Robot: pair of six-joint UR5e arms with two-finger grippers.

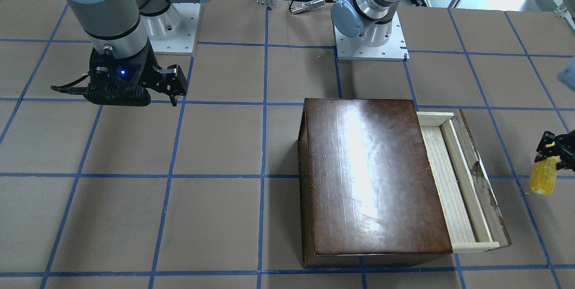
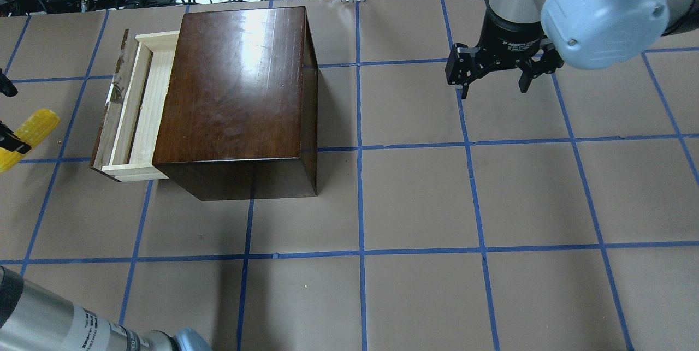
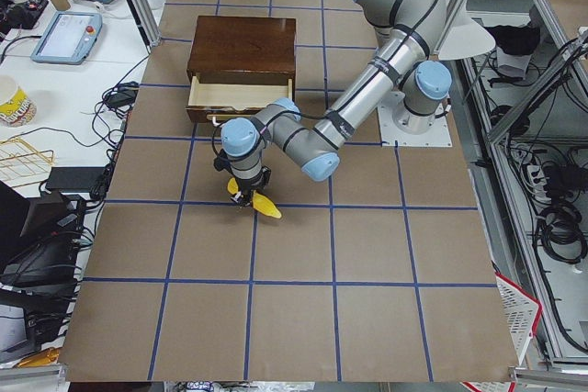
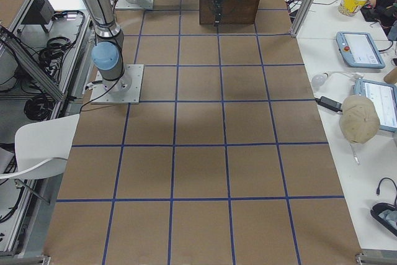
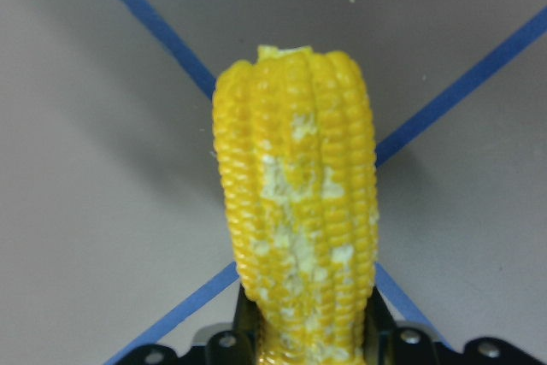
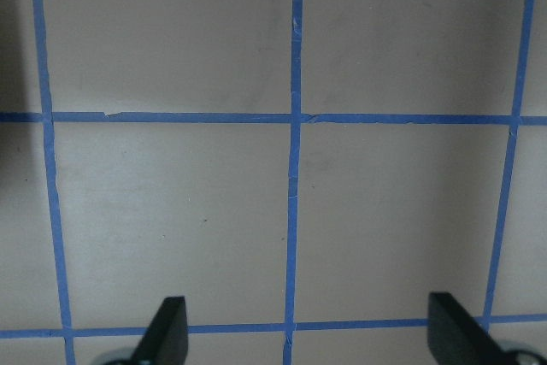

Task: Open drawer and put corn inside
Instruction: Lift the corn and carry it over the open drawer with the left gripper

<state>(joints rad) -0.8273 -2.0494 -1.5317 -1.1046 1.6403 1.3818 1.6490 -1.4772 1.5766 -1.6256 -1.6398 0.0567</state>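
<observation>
Holds the corn (image 5: 295, 211) around its middle in the left gripper (image 1: 551, 156), jaws closed narrow against the cob's two sides, yellow kernel rows jutting out past the grip. Poises it tilted over the table (image 2: 415, 192), toward the left end, outside the drawer (image 1: 447, 181) and well apart from its scuffed front panel (image 1: 484, 181); cannot tell whether the lower end touches the surface. Shows, beneath the cob in the left wrist view, a crossing of blue tape lines (image 5: 154, 19). Has the drawer pulled partway out of the glossy dark-brown box (image 2: 235, 83), opening toward the table's left end, pale wood floor and side walls in plain sight, front panel outermost. Rests the box flat near the long edge on the operators' side, roughly midway along the table's length, straddling the tape grid. Hangs the right gripper (image 2: 494, 88) above the table on the box's closed side, well apart from it, toward the right end, pointing down, jaws spread wide and empty. Looks straight down from the right wrist onto another tape crossing, two black fingertips (image 6: 167, 335) at the bottom corners of that view.
</observation>
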